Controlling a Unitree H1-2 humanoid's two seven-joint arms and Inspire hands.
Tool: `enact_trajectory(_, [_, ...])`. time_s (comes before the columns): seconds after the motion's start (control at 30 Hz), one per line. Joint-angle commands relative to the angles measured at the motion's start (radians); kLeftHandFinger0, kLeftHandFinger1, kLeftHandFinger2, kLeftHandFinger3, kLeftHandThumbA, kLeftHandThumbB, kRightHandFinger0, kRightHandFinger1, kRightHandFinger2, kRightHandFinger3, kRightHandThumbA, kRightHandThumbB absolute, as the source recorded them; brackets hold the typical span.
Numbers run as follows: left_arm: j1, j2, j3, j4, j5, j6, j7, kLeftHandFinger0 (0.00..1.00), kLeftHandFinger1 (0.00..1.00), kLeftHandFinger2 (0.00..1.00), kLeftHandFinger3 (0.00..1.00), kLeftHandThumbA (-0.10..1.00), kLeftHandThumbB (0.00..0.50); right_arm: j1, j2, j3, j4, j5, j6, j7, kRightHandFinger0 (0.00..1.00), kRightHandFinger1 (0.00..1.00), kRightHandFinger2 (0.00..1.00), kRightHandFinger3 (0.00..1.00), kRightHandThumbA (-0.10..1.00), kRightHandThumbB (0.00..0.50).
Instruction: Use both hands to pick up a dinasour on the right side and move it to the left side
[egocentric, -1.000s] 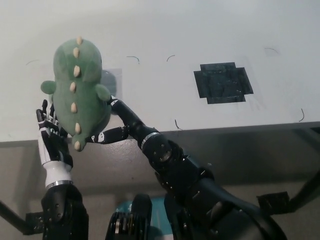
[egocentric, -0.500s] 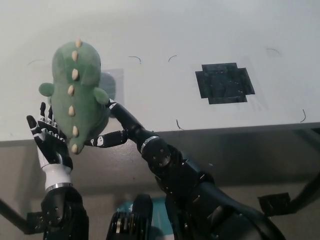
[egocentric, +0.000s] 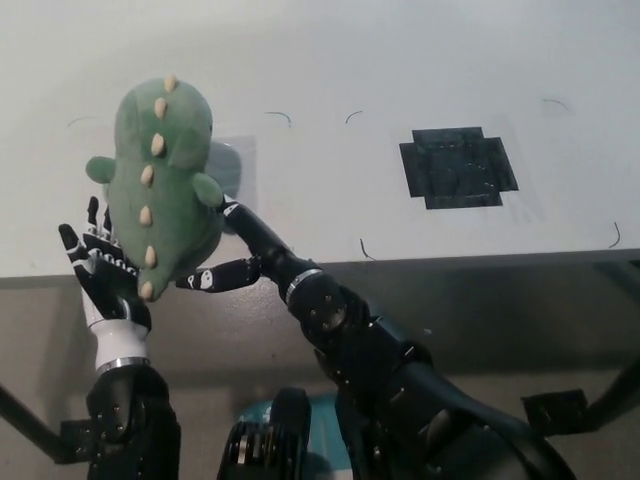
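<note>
Left hand (egocentric: 105, 280), white, sits at the near left edge of the surface (egocentric: 330, 60), fingers spread and pressed to the lower left flank of the dinosaur (egocentric: 160, 185). Right hand (egocentric: 235, 250), black, presses the toy's opposite flank from the right, fingers extended. The toy is pinched between the two palms, neither hand wrapped around it.

Dinosaur: green plush with a row of cream spikes, resting on the surface, on its left part, well apart from the dark cross-shaped patch (egocentric: 458, 166) on the right.

Change over the last second: left-hand fingers are still spread open; the toy sits at much the same spot, tilted slightly differently. Judgement: carry across is essentially done, and the hands look to be starting the release on the left.

Containers: none in view.
</note>
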Motion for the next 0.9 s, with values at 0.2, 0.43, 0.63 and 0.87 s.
enact_trajectory(0.2, [-0.014, 0.136, -0.004, -0.08, -0.071, 0.215, -0.111, 1.0, 1.0, 1.0, 1.0, 1.0, 0.366, 0.042, -0.125, -0.088, -0.211, 0.057, 0.023, 0.156, 1.0, 1.0, 1.0, 1.0, 1.0, 0.047])
enact_trajectory(0.43, [0.023, 0.26, 0.004, -0.025, -0.092, 0.248, -0.21, 1.0, 1.0, 1.0, 1.0, 1.0, 0.4, 0.091, -0.269, -0.136, -0.282, 0.081, -0.013, 0.226, 1.0, 1.0, 1.0, 1.0, 1.0, 0.08])
enact_trajectory(0.63, [0.042, 0.293, 0.017, 0.007, -0.1, 0.221, -0.24, 1.0, 1.0, 1.0, 1.0, 1.0, 0.427, 0.123, -0.34, -0.172, -0.401, 0.09, 0.022, 0.239, 1.0, 1.0, 1.0, 1.0, 1.0, 0.074])
enact_trajectory(0.87, [0.122, 0.316, 0.026, -0.135, -0.106, 0.248, -0.255, 1.0, 1.0, 1.0, 1.0, 1.0, 0.355, 0.232, -0.371, -0.208, -0.605, 0.142, 0.081, 0.279, 1.0, 1.0, 1.0, 1.0, 1.0, 0.087])
